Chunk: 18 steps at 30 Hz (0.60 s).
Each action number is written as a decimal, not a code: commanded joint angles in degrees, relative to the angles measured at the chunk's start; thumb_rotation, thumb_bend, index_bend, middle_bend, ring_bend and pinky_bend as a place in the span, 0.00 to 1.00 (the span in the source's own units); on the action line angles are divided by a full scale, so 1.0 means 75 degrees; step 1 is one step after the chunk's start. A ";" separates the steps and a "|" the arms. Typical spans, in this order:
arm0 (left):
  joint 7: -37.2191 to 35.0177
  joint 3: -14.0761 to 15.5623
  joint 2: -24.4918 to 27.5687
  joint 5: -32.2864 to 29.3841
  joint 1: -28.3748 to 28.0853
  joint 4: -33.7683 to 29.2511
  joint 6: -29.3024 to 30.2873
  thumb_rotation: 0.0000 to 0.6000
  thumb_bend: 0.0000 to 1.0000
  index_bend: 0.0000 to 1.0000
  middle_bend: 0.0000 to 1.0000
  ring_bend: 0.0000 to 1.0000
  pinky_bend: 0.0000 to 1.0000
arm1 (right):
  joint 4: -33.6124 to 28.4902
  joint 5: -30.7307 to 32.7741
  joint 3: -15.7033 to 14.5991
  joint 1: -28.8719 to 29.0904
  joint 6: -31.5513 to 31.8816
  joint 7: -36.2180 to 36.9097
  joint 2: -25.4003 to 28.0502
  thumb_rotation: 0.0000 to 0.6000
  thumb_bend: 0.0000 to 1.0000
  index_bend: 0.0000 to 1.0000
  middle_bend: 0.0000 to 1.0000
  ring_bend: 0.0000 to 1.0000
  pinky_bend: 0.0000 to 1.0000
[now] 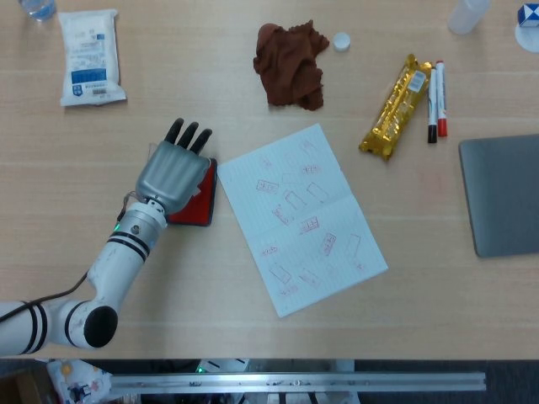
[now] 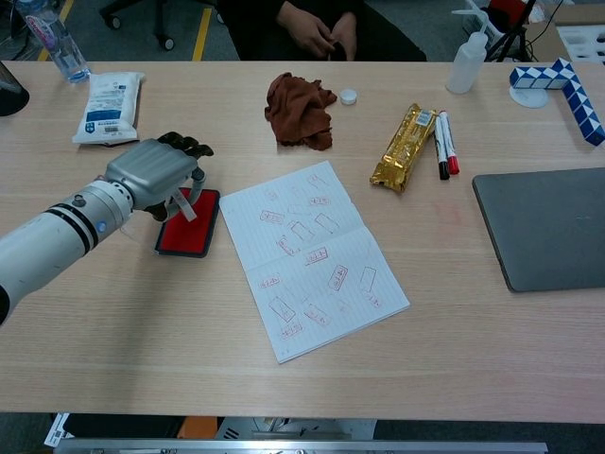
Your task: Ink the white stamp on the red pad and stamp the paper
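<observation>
The left hand point(image 2: 154, 170) hung over the red pad point(image 2: 189, 223), which lay on the bench point(image 2: 142, 312) toward its left edge, just beside the left border of the paper point(image 2: 314, 256). In the chest view the white stamp point(image 2: 184, 201) showed as a thin pale strip slanting down from under the palm, pinched in the fingers point(image 2: 194, 147), which curled downward around it; its lower end reached the pad's red surface or stood just above it, and the pictures could not settle which. In the head view the back of the hand point(image 1: 173, 172) covered the pad's left part point(image 1: 200, 202) and hid nearly all of the stamp. The paper, an opened sheet already marked with many red prints, lay near the middle of the bench. The right hand was in neither view.
</observation>
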 commanded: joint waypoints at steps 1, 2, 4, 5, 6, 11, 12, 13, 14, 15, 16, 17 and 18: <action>0.0014 -0.0019 -0.0029 -0.0020 -0.0007 0.0022 -0.0016 1.00 0.35 0.61 0.09 0.00 0.01 | 0.0003 0.0003 0.0001 0.0000 -0.0002 -0.0001 -0.0001 1.00 0.22 0.41 0.47 0.33 0.35; 0.0032 -0.0027 -0.0048 -0.0030 -0.0015 0.0041 -0.0024 1.00 0.35 0.61 0.09 0.00 0.01 | 0.0003 0.0006 0.0002 -0.0002 -0.0001 0.0000 0.0000 1.00 0.22 0.41 0.47 0.33 0.35; 0.0042 -0.0038 -0.0079 -0.0043 -0.0021 0.0068 -0.0037 1.00 0.35 0.61 0.09 0.00 0.01 | 0.0011 0.0011 0.0001 -0.0011 0.0007 0.0005 0.0003 1.00 0.22 0.41 0.47 0.33 0.35; 0.0047 -0.0049 -0.0100 -0.0053 -0.0029 0.0093 -0.0050 1.00 0.35 0.61 0.09 0.00 0.01 | 0.0020 0.0018 0.0002 -0.0017 0.0010 0.0007 0.0000 1.00 0.22 0.41 0.47 0.33 0.35; 0.0053 -0.0056 -0.0116 -0.0061 -0.0035 0.0113 -0.0059 1.00 0.35 0.61 0.09 0.00 0.01 | 0.0021 0.0021 0.0002 -0.0020 0.0012 0.0011 0.0001 1.00 0.22 0.41 0.47 0.33 0.35; 0.0108 -0.0090 -0.0194 -0.0148 -0.0068 0.0214 -0.0116 1.00 0.35 0.61 0.09 0.00 0.01 | 0.0037 0.0027 0.0000 -0.0043 0.0034 0.0038 0.0003 1.00 0.22 0.41 0.47 0.33 0.35; 0.0123 -0.0097 -0.0209 -0.0170 -0.0078 0.0234 -0.0130 1.00 0.35 0.61 0.09 0.00 0.01 | 0.0047 0.0032 0.0001 -0.0048 0.0037 0.0045 0.0001 1.00 0.22 0.41 0.47 0.33 0.35; 0.0138 -0.0102 -0.0218 -0.0186 -0.0085 0.0247 -0.0138 1.00 0.35 0.61 0.09 0.00 0.01 | 0.0053 0.0033 0.0000 -0.0049 0.0036 0.0049 0.0000 1.00 0.22 0.41 0.47 0.33 0.35; 0.0149 -0.0107 -0.0228 -0.0197 -0.0090 0.0258 -0.0141 1.00 0.35 0.61 0.09 0.00 0.01 | 0.0059 0.0032 0.0000 -0.0052 0.0039 0.0053 -0.0001 1.00 0.22 0.41 0.47 0.33 0.35; 0.0165 -0.0111 -0.0237 -0.0211 -0.0096 0.0266 -0.0142 1.00 0.35 0.61 0.09 0.00 0.01 | 0.0067 0.0031 0.0002 -0.0055 0.0045 0.0060 -0.0003 1.00 0.22 0.41 0.47 0.33 0.35; 0.0171 -0.0114 -0.0243 -0.0223 -0.0098 0.0268 -0.0144 1.00 0.35 0.61 0.09 0.00 0.01 | 0.0073 0.0030 0.0002 -0.0058 0.0050 0.0066 -0.0004 1.00 0.22 0.41 0.47 0.33 0.35; 0.0176 -0.0117 -0.0246 -0.0231 -0.0101 0.0268 -0.0147 1.00 0.35 0.61 0.09 0.00 0.01 | 0.0079 0.0028 0.0003 -0.0061 0.0056 0.0071 -0.0006 1.00 0.22 0.41 0.47 0.33 0.35; 0.0187 -0.0120 -0.0249 -0.0237 -0.0105 0.0271 -0.0145 1.00 0.35 0.61 0.09 0.00 0.01 | 0.0087 0.0027 0.0005 -0.0063 0.0059 0.0078 -0.0008 1.00 0.22 0.41 0.47 0.33 0.35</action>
